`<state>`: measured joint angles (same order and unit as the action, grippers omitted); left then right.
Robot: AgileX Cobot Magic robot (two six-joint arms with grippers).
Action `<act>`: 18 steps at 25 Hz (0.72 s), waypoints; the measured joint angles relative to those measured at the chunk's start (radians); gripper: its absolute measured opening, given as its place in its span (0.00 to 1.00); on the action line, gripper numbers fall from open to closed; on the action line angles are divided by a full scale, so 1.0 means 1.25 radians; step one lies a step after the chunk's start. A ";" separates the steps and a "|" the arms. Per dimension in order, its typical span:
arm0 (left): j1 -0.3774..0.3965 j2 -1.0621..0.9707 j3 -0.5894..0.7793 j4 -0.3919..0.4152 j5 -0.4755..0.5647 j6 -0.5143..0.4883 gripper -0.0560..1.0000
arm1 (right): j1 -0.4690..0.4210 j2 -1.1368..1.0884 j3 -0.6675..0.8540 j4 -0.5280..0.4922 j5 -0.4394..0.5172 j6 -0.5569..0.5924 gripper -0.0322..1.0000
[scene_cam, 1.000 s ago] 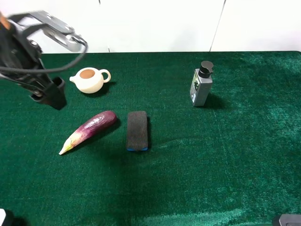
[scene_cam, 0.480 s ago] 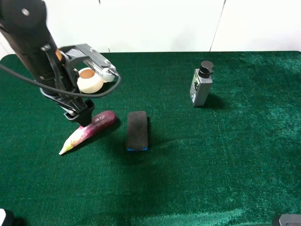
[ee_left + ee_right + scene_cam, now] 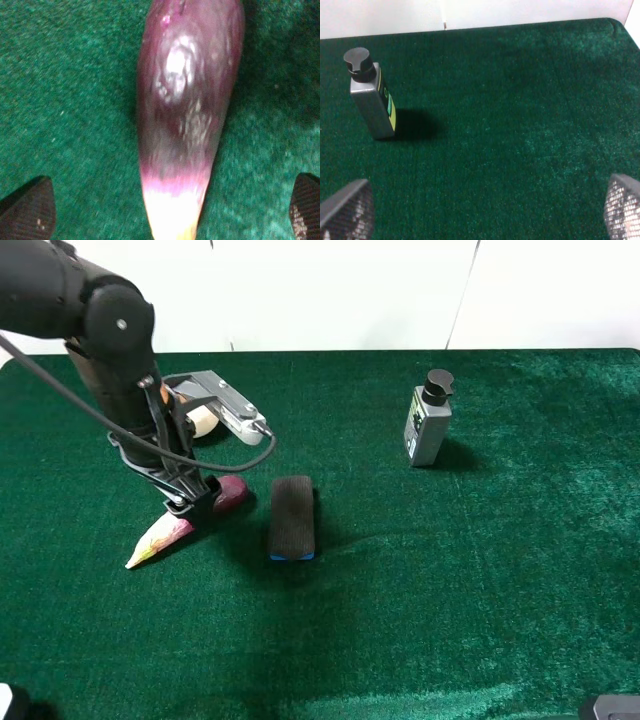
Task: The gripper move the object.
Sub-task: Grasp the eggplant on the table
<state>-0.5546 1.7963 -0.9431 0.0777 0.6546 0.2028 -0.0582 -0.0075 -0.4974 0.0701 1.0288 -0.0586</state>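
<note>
The long purple eggplant point(image 3: 228, 494) with a cream pointed tip lies on the green cloth, left of the middle. My left gripper point(image 3: 192, 505) is down over its middle and hides part of it. In the left wrist view the eggplant point(image 3: 187, 100) fills the picture between the two spread fingertips point(image 3: 27, 210), which stand apart on either side without touching it. The left gripper is open. My right gripper point(image 3: 485, 212) is open and empty, its fingertips point(image 3: 345, 207) wide apart above bare cloth. It barely shows at the bottom right edge of the exterior view.
A dark ribbed block with a blue edge point(image 3: 292, 517) lies just right of the eggplant. A cream teapot point(image 3: 200, 418) stands behind the left arm, mostly hidden. A grey bottle with a black cap point(image 3: 429, 418) stands at the back right, also in the right wrist view point(image 3: 370, 97).
My left arm has swung from the far left toward the middle and come down, so the open gripper now straddles the eggplant. The eggplant and the other things have not moved.
</note>
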 joint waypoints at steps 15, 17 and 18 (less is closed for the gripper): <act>0.000 0.104 0.000 -0.021 -0.091 0.003 0.94 | 0.000 0.000 0.000 0.000 0.000 0.000 0.70; 0.000 0.105 0.000 -0.021 -0.095 0.003 0.93 | 0.000 0.000 0.000 0.000 0.000 0.000 0.70; 0.000 0.106 0.000 -0.022 -0.095 0.003 0.93 | 0.000 0.000 0.000 0.000 0.000 0.000 0.70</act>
<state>-0.5546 1.9293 -0.9434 0.0504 0.5353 0.2064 -0.0582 -0.0075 -0.4974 0.0701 1.0288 -0.0586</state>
